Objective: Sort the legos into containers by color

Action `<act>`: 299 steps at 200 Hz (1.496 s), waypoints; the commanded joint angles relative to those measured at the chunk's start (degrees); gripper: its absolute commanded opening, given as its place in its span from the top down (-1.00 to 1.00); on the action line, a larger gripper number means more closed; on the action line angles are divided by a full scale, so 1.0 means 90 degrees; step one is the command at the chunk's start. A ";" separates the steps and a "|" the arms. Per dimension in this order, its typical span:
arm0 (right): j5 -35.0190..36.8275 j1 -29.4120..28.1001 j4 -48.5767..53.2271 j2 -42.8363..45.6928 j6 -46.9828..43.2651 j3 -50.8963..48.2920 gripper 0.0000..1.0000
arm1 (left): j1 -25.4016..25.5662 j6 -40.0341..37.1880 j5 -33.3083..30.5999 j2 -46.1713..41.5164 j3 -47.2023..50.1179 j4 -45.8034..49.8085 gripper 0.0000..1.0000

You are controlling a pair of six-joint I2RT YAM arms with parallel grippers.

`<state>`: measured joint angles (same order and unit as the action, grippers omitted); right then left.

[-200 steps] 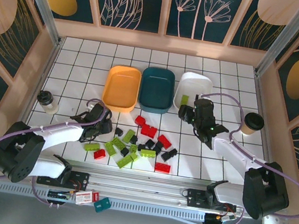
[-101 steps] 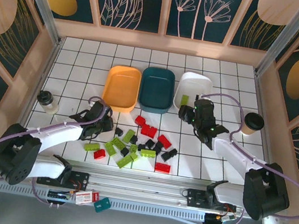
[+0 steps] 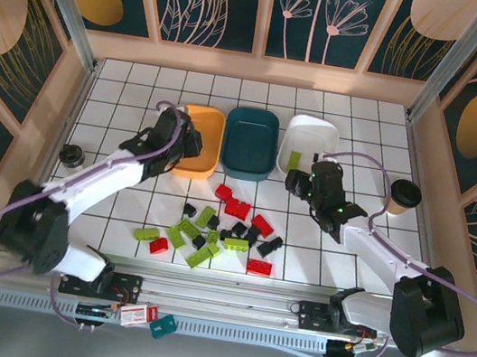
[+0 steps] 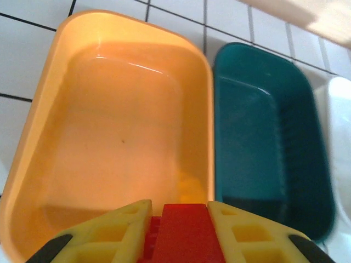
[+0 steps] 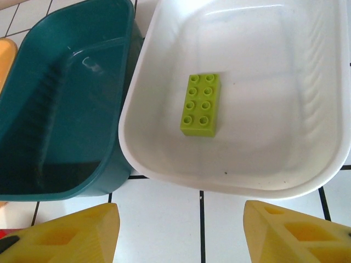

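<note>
My left hand (image 4: pixel 178 211) pinches a red brick (image 4: pixel 184 238) just over the near edge of the orange tub (image 4: pixel 109 137). That tub has nothing in it. My right hand (image 5: pixel 181 224) is spread wide and holds nothing, close to the white tub (image 5: pixel 263 55). One green brick (image 5: pixel 201 104) lies in there. The teal tub (image 4: pixel 263 142) is bare. A pile (image 3: pixel 221 226) of red, green and black bricks waits on the table (image 3: pixel 124 95), so I think I have hardly started. The tubs are smooth and shiny with round corners. The bricks are hard and bumpy on top.
</note>
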<state>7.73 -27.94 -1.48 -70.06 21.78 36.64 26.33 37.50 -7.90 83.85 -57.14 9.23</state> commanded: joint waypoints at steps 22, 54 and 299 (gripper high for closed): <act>-0.0399 -0.0238 0.0103 0.0474 -0.0032 -0.0243 -0.24 | -0.0574 -0.0189 0.0193 0.1339 -0.0774 -0.0238 0.73; -0.0584 -0.0342 0.0106 0.0703 -0.0028 -0.0526 -0.26 | -0.0654 -0.0268 0.0237 0.1931 -0.1194 -0.0178 0.12; -0.0162 -0.2254 0.2093 0.1066 0.1965 -0.1327 -0.31 | -0.0447 0.0384 0.0916 -0.3140 0.3202 -0.1055 -0.98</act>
<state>4.93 -45.82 15.25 -61.01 35.73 25.26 22.24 40.36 0.99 55.16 -29.34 0.80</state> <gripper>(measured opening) 0.651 0.988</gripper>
